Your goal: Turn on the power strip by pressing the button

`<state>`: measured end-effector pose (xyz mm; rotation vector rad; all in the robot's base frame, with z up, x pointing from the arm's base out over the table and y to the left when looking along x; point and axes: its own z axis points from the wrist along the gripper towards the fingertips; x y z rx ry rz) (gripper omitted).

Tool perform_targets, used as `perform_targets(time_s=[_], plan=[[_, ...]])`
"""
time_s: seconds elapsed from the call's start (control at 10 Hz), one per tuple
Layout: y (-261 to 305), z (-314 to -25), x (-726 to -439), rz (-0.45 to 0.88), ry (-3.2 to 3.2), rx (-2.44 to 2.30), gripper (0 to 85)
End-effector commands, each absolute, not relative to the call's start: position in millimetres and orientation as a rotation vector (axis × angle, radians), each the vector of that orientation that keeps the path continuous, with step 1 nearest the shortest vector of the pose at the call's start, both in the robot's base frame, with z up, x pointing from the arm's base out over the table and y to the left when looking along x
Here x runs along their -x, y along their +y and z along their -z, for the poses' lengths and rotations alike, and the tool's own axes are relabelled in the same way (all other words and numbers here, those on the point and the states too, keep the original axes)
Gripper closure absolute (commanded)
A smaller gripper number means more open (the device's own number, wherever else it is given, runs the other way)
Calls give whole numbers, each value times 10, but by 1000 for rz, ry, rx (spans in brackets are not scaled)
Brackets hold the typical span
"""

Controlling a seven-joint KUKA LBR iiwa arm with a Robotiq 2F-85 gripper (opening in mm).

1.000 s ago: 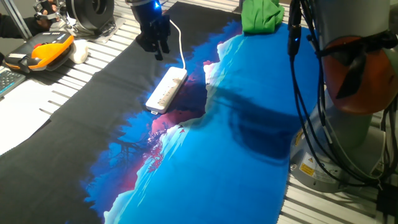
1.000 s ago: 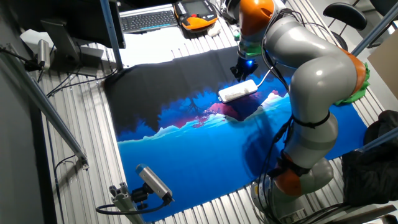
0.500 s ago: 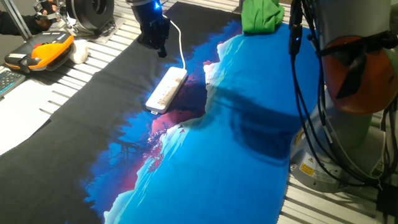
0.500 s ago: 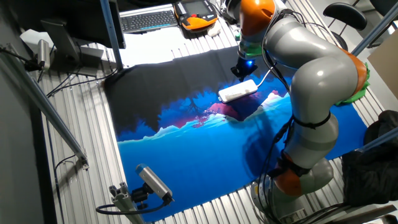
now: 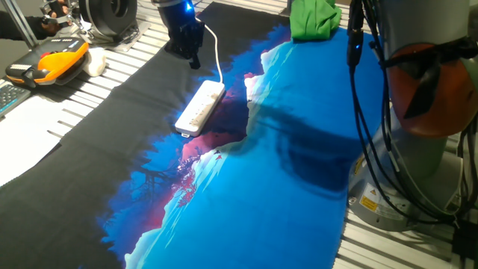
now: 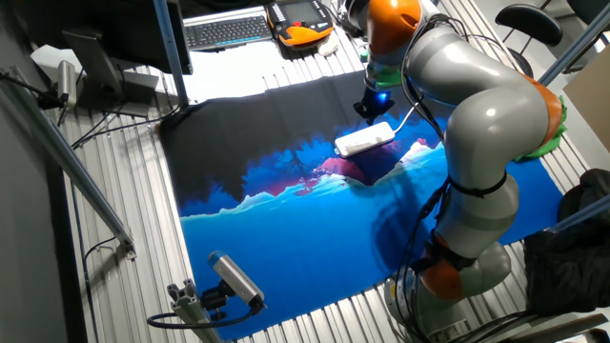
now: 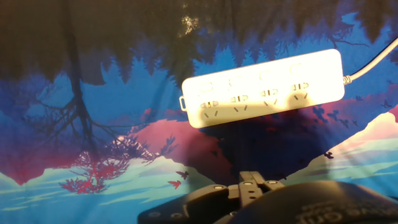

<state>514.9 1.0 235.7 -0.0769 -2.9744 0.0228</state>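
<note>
Arm bends over the table, gripper [image 5: 188, 52] pointing down just beyond the cord end of the power strip [image 5: 200, 107], not touching it. Fingers are closed; nothing visibly held. Strip lies flat on the printed cloth [image 5: 284, 187].

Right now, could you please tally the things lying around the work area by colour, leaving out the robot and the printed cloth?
White: 3, the power strip, the small object beside the pendant and the sheet
Green: 1, the bundled cloth
Orange and black: 1, the handheld pendant
Black: 2, the keyboard and the cloth or bag at the right edge
Total: 7
</note>
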Motion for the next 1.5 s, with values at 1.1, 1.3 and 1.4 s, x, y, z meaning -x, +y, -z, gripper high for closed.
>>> perform_targets(time_s=[1.1, 1.3, 1.4], plan=[[10, -2358, -5149, 27, -3016, 141, 850], [10, -2358, -5149, 1, -3015, 165, 850], [10, -2358, -5149, 11, -3005, 163, 850]])
